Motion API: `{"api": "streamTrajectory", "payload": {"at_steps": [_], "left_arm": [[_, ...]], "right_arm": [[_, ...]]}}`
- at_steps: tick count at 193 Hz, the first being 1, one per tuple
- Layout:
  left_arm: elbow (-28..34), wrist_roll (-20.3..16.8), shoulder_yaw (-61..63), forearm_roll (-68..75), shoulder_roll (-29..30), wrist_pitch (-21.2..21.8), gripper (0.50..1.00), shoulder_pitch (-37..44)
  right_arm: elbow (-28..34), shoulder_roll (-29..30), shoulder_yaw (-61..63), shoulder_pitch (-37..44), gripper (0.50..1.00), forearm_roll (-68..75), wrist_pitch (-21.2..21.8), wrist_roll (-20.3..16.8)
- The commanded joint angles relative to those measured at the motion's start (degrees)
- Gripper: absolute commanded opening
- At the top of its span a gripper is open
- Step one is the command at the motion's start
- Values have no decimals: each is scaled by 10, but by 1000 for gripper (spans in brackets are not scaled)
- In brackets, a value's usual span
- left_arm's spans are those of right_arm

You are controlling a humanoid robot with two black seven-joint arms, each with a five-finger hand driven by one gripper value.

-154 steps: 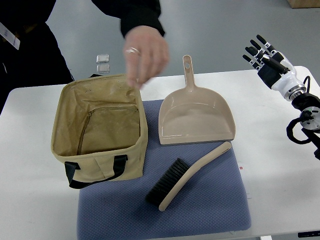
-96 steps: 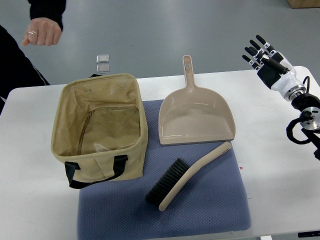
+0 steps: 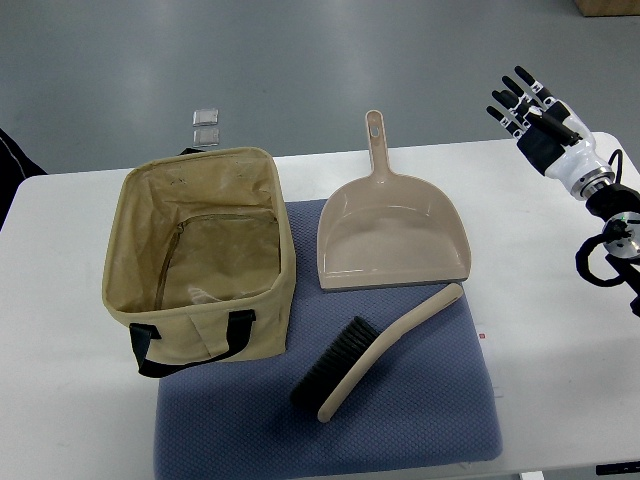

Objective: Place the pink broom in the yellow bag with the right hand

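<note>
The pinkish-beige hand broom (image 3: pixel 375 352) with black bristles lies slanted on the blue mat (image 3: pixel 400 430), handle pointing up-right. To its left stands the open tan-yellow bag (image 3: pixel 200 255) with black handles, a small clear item inside it. My right hand (image 3: pixel 530 105) is raised at the far right, beyond the table's back edge, fingers spread and holding nothing, well away from the broom. No left arm shows.
A matching dustpan (image 3: pixel 392 228) lies just behind the broom, handle pointing away. The white table (image 3: pixel 560 330) extends right of the mat. Two small clear squares (image 3: pixel 205 126) sit on the floor behind the bag. A dark sleeve (image 3: pixel 8 165) shows at the left edge.
The person's hand that hovered over the bag's rim pulled away to the upper left and left the picture. My right hand barely moved.
</note>
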Motion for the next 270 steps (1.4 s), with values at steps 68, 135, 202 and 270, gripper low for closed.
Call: {"api": "streamTrajectory", "payload": {"at_steps": [68, 135, 202, 270], "left_arm": [[2, 0, 0, 0, 0, 0, 1000, 0], [2, 0, 0, 0, 0, 0, 1000, 0], [2, 0, 0, 0, 0, 0, 1000, 0], [3, -1, 0, 0, 0, 0, 1000, 0]], "right_arm": [[-19, 1, -1, 0, 928, -3, 0, -2], [-19, 6, 0, -4, 928, -4, 42, -5], [-18, 0, -2, 0, 928, -13, 42, -5], [-18, -8, -3, 0, 928, -20, 42, -4]]}}
